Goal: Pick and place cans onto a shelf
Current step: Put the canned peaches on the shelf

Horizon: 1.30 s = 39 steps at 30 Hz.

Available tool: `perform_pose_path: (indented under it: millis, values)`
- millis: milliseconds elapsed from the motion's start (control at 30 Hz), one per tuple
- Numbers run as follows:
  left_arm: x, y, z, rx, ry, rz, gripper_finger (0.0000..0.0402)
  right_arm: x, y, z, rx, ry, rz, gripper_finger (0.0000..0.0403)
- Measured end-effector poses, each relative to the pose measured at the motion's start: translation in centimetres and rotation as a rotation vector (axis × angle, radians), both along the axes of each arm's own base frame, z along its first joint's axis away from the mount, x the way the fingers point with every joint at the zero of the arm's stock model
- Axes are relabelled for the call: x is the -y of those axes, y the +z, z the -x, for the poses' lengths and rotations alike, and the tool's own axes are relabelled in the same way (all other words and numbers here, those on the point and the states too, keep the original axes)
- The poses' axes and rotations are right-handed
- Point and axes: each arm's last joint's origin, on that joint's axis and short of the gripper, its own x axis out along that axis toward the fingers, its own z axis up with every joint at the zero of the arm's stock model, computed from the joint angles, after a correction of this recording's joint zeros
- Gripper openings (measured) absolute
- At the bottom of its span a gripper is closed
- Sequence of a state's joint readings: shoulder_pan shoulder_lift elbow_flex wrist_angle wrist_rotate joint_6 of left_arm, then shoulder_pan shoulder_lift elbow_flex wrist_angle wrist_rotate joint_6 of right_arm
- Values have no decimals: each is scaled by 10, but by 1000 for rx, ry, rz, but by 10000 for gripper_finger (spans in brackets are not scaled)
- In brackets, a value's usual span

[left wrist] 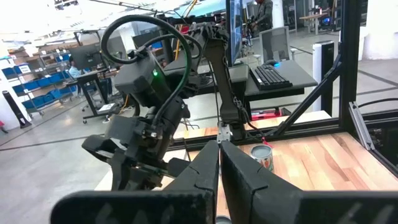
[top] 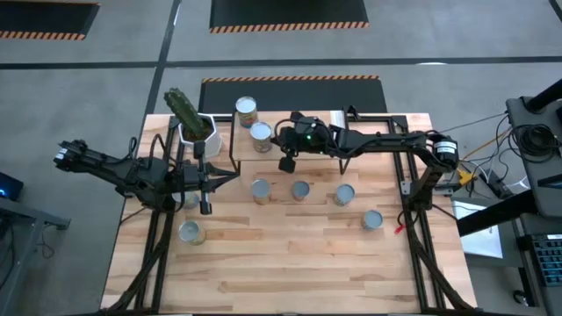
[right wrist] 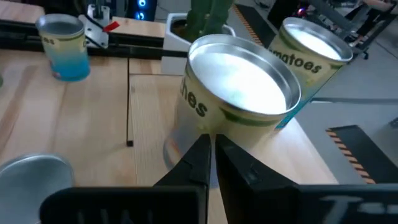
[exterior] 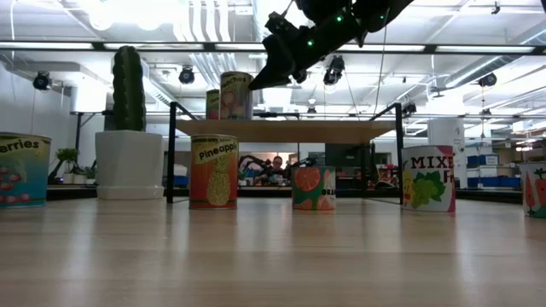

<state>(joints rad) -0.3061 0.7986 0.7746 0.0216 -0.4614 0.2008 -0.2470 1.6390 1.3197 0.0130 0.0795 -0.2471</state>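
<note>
High view, cans [top: 261, 133] upright on shelf [top: 307, 140]

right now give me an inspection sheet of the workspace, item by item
surface: light wooden table, bare toward the front.
job's things: two cans stand on the shelf; four sit in a row on the table, starting with one near the middle, and two more cans stand at the left.
clutter: white pot with a cactus beside the shelf.
grippers: right gripper shut and empty, just off the shelf cans; left gripper shut, waiting at the left side.
cables: loops run along the right arm and a bundle lies off the table to the right.
surroundings: grey floor with striped mats; desks and monitors in the room behind.
</note>
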Motion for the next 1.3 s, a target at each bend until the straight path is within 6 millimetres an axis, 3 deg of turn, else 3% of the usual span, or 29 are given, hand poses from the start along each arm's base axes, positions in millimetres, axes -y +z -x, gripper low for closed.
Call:
perform_pose_path:
  millis: [200,400,967,1300]
  values:
    - [0,0,0,0,0,-4,0,0,-1,-4,38,33,4,13]
    - [0,0,0,1,0,-4,0,3,-18,-14,4,40,14,13]
    - [0,0,0,-1,0,-18,0,29,-14,-16,42,-14,63,13]
    - [0,0,0,-1,0,-18,0,33,-15,-21,85,-8,111,13]
